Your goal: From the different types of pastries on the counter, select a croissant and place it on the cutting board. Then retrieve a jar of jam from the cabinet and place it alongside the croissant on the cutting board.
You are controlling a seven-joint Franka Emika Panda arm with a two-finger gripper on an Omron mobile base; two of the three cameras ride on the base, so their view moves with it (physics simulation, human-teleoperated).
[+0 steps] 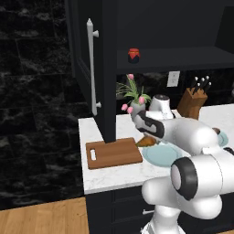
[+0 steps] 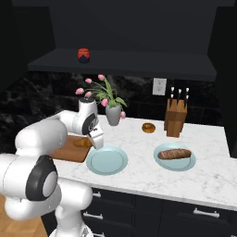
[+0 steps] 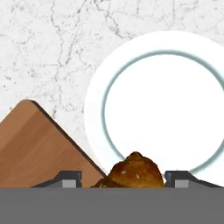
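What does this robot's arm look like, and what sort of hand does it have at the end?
The arm is made of glossy white rounded segments with dark grey-black rings at the joints, like big round caps. It ends in a white hand with two small dark fingers with grey pads. No loose cables or markings are visible.

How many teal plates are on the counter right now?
2: one empty plate beside the cutting board, and one plate further right, holding the long dark pastry.
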